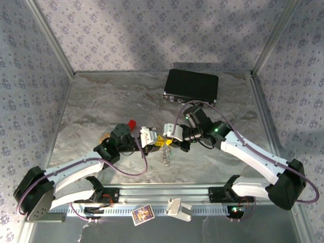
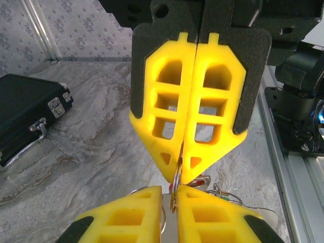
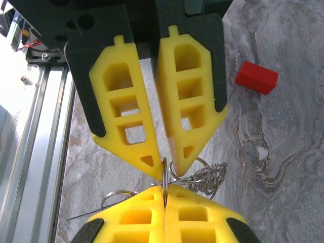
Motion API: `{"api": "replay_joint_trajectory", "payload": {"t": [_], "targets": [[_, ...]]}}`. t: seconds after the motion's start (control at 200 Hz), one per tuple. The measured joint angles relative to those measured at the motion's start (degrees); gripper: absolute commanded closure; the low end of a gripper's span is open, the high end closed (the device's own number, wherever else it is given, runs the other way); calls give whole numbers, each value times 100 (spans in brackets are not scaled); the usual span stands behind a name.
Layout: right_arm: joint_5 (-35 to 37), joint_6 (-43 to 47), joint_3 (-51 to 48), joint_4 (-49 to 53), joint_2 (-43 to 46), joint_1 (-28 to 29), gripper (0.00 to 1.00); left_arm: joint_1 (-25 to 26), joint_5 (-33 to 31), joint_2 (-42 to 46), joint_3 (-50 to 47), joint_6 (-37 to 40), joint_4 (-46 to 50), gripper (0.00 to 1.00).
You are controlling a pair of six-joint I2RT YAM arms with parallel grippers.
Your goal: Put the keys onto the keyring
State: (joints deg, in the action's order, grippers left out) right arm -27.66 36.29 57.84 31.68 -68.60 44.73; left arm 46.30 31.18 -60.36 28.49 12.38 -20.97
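The keyring [image 3: 164, 172] sits edge-on, so what shows of it is a thin, bright silvery rim, standing upright in the small gap where the two grippers meet tip to tip. Below and beside it hangs a tangle of fine silvery wire loops [image 3: 205, 178], and another slim ring [image 3: 117, 196] lies off to the other side. From the left wrist, a scrap of red [image 2: 203, 180] and a scrap of green [image 2: 229, 198] peep out among those loops. Too little of either shows to make out their shape.

The right gripper [image 2: 181, 174] has its yellow fingers pressed flat together, and the rim of the keyring runs straight into the seam between them, so it is pinched there. The left gripper [image 3: 164, 168] faces it from the other side with its fingers drawn narrow. A slim slit remains between the tips and the rim sits in that slit. I cannot tell whether it is truly clamped.

From above, this meeting point is over the middle of the grey marbled table [image 1: 101, 101], a little toward the near edge, with the bunch dangling just under the fingertips. A plain red block [image 1: 132, 123] lies on the table just behind the left gripper. A black case [image 1: 191, 85] with metal latches rests well apart, at the far side. A small printed card [image 1: 143, 214] lies on the rail between the arm bases.
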Motion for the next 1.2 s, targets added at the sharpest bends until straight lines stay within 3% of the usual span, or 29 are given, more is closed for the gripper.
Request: {"api": "replay_joint_trajectory", "payload": {"t": [0.115,0.21,0.32,0.38,0.565,0.919,1.199], "targets": [[98,44,50,59,-39,85,100,0,90,-7,52,68,90,88],[160,42,66,74,-42,118,100,0,162,-7,63,118,125,98],[83,-48,31,20,-20,37,79,0,203,-7,63,133,109,100],[-66,-111,-90,-122,70,-81,76,0,201,-7,55,122,68,100],[-603,-549,-702,-702,468,-514,74,0,160,-4,-348,-186,-586,100],[-1023,-1021,-1086,-1436,472,-529,71,0,52,-4,-767,-800,-1624,100],[-1178,-1145,-1088,-1698,426,-527,77,0,98,-4,-831,-922,-1891,100]]}}
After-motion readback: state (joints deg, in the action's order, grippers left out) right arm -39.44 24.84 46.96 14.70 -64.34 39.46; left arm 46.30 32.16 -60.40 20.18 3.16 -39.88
